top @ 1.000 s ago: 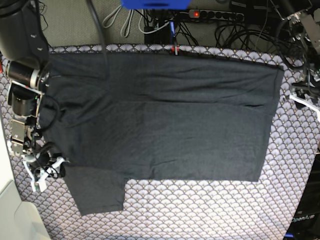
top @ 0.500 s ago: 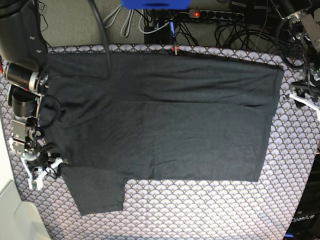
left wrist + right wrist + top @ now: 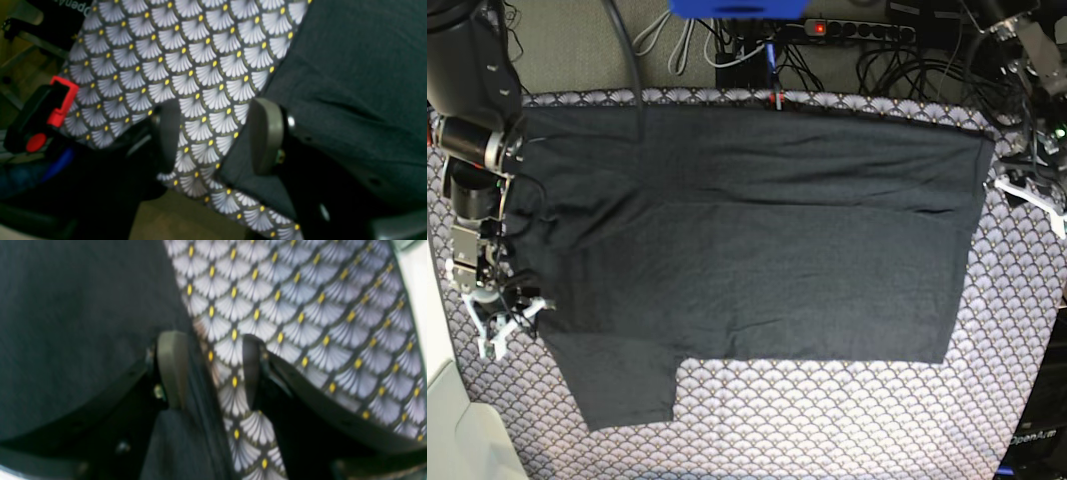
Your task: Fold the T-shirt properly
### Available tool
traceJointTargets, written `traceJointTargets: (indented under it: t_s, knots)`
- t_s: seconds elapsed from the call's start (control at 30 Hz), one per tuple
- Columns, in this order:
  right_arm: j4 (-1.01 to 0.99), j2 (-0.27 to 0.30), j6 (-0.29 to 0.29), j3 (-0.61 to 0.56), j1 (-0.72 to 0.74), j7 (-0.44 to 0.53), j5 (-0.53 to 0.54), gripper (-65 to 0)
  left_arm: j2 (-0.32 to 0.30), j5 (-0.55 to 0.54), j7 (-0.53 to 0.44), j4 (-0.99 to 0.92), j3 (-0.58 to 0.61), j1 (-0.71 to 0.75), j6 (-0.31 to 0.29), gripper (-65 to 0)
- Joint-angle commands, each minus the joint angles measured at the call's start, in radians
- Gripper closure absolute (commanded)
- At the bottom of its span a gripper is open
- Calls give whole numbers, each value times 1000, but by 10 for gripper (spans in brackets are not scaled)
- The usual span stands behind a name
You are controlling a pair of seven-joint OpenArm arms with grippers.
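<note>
Table cover [image 3: 827, 420]: one scale-patterned cloth is seen, spread under everything and left bare along the near edge and both sides.

T-shirt [image 3: 757, 240]: one dark charcoal garment is laid flat across the middle of the cover, its hem at the base view's right, one sleeve jutting toward the near edge at lower left. No print is shown on the upward side.

Arms: two are counted, one at each side of the shirt.

Right gripper [image 3: 499, 325]: it has been drawn inward and away from the near edge over the last second, to the shirt's edge just above the sleeve. In the wrist view the jaws are seen parted, straddling the fabric edge, nothing pinched.

Left gripper [image 3: 1027, 190]: it has been brought closer to the hem corner over the same second. In its wrist view the jaws are spread, one pad [image 3: 265, 135] over the cloth and the other over the bare cover, nothing clamped.

Meaning for the task: both grippers are judged to be lining up on opposite edges for the next grasp; the far side, with its sleeve, has already been folded in.

Power strip [image 3: 857, 30]: one is seen beyond the table, among cables.
</note>
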Motion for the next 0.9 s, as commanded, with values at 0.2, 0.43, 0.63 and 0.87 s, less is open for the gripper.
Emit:
traceJointTargets:
  t_s: [0.2,0.43,0.63,0.87]
  knots:
    - [15,11,2,1,20,27,13,-281,-17,8,-9,61,-5,3,1,-327]
    - [15,8,3,1,9,21,13,-281,-15,8,-13,64,-5,15,1,-327]
    - [13,-2,3,1,8,19,13,-281,-15,8,-9,62,-5,15,1,-327]
    - [-76,-6,3,1,14,28,13,-280,-15,8,-8,62,-5,18,1,-327]
